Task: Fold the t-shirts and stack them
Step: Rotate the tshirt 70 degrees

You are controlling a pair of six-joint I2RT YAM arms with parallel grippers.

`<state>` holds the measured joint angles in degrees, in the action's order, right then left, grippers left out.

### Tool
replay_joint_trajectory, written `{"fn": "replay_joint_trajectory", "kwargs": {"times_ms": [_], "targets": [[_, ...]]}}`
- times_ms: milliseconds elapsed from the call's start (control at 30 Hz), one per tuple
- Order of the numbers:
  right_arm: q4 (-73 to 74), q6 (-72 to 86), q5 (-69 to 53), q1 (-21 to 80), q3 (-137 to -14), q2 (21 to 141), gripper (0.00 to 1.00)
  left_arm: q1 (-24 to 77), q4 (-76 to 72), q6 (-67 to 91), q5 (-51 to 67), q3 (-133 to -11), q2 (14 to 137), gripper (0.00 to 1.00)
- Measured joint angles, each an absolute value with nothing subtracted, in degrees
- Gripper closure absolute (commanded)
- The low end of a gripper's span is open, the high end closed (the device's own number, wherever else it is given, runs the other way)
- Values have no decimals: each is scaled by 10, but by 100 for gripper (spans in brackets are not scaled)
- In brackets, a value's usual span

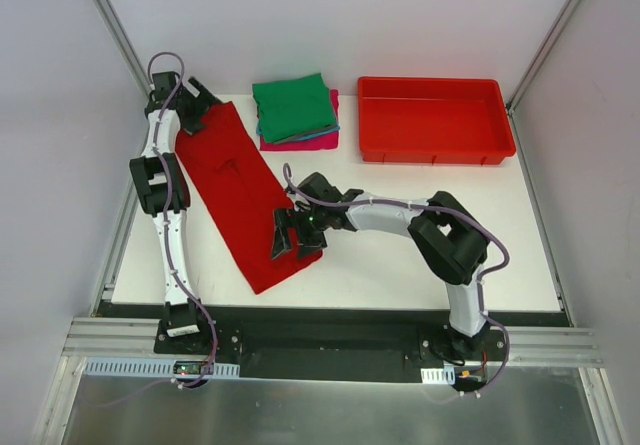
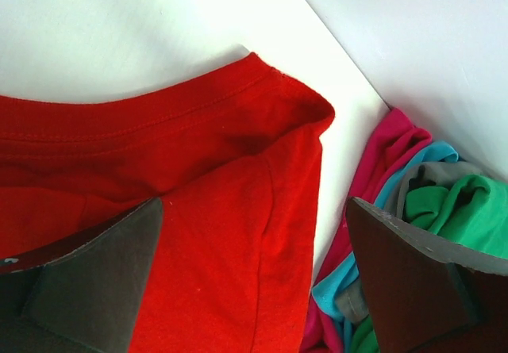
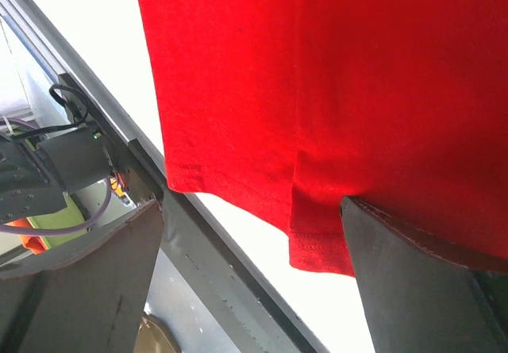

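A bright red t-shirt (image 1: 240, 190), folded into a long strip, lies slanted across the left of the white table. My left gripper (image 1: 197, 113) hovers open over the strip's far end; the left wrist view has the red cloth (image 2: 198, 210) under its spread jaws (image 2: 254, 202). My right gripper (image 1: 296, 237) stands open over the near end, and the hemmed corner (image 3: 317, 242) shows between its jaws (image 3: 252, 206). Neither gripper holds anything. Behind the strip sits a stack of folded t-shirts (image 1: 295, 110): green (image 2: 468, 210) on top, then teal and grey layers, magenta (image 2: 389, 147) at the bottom.
A rigid red plastic bin (image 1: 437, 155) stands at the back right of the table. The table's near edge and its dark metal rail (image 3: 206, 250) run just below the shirt's near corner. Enclosure walls close in on the left, right and back.
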<state>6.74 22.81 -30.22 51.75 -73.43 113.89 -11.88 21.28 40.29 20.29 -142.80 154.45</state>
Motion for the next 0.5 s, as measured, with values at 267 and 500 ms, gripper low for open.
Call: {"fn": "replay_joint_trajectory", "kwargs": {"times_ms": [267, 500], "targets": [[173, 141, -268, 515, -753, 1082, 4, -112, 213, 377, 236, -1342, 1478, 1], [173, 106, -195, 510, -681, 850, 4, -59, 230, 313, 214, -1150, 1205, 1]]}}
